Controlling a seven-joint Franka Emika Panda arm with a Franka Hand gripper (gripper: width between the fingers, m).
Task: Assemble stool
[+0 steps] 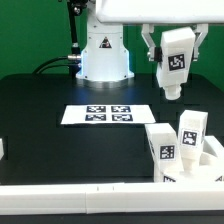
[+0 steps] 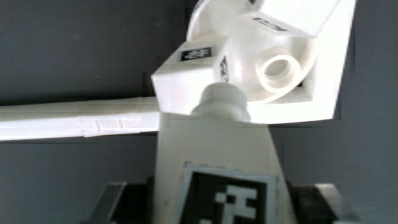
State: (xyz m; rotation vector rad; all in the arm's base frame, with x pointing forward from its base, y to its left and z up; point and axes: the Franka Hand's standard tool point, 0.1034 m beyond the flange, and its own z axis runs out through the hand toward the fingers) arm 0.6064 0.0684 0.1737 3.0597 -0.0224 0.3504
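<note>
The jaws clench a chunky white plastic stool leg (image 1: pixel 175 62), long axis near upright above the black tabletop (image 1: pixel 40 110), tag facing outward.

White stool legs (image 1: pixel 176 62) bear black-and-white tags; black table (image 1: pixel 50 100); white marker board (image 1: pixel 108 114).

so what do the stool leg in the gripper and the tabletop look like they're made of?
Leg, held up in the gripper: looks like white moulded plastic, smooth and matte to satin, with crisp edges and a flat printed black-and-white tag on its face. Tabletop: dark, dull, no glare; possibly a fabric or matte sheet cover, hard to tell.
</note>
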